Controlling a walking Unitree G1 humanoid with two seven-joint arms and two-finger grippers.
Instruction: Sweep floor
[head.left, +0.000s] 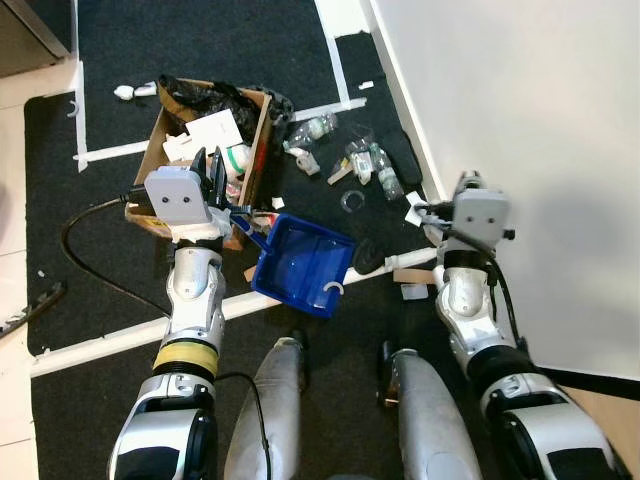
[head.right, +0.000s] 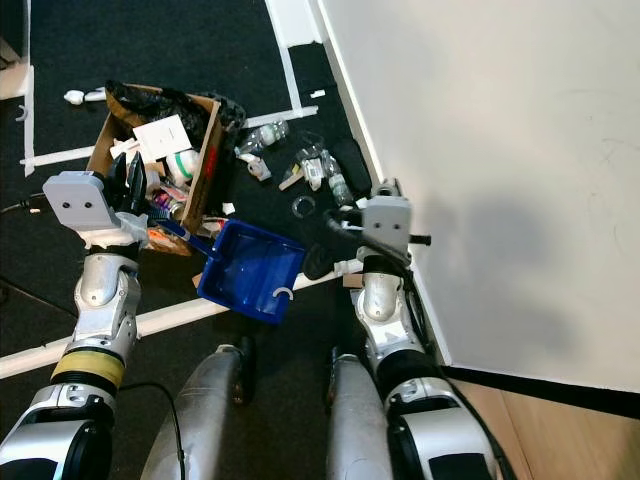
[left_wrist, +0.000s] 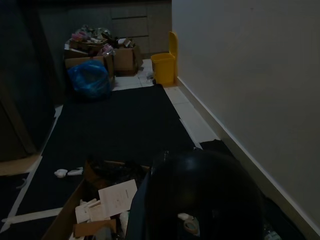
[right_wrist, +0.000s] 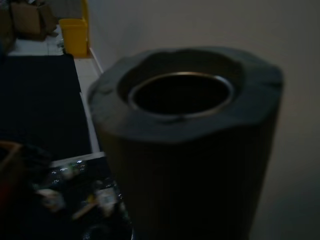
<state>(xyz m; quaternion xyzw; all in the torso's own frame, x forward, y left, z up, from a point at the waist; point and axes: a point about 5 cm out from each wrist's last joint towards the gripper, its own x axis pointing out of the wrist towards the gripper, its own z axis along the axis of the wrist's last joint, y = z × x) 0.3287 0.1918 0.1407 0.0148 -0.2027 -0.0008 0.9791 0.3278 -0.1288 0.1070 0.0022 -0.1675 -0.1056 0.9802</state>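
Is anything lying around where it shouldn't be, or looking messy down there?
Yes. Plastic bottles and scraps are strewn over the black floor mat by the wall, outside the overstuffed cardboard box. A blue dustpan sits nearby with one white scrap in it.

I see a cardboard box (head.left: 258, 150) of papers on the black mat (head.left: 200, 40), white tape lines (head.left: 110, 150), and farther off a yellow bin (left_wrist: 163, 67) beside a blue bag (left_wrist: 90, 80)

A: Floor?
B: Black carpet mat (head.left: 210, 40) crossed by white tape lines (head.left: 120, 335), pale tile strip (left_wrist: 192, 117) along a plain white wall (head.left: 520, 100).
A: Far end?
B: Dim; yellow plastic bin (left_wrist: 164, 67), blue bag (left_wrist: 90, 80), stacked cardboard boxes (left_wrist: 122, 57).
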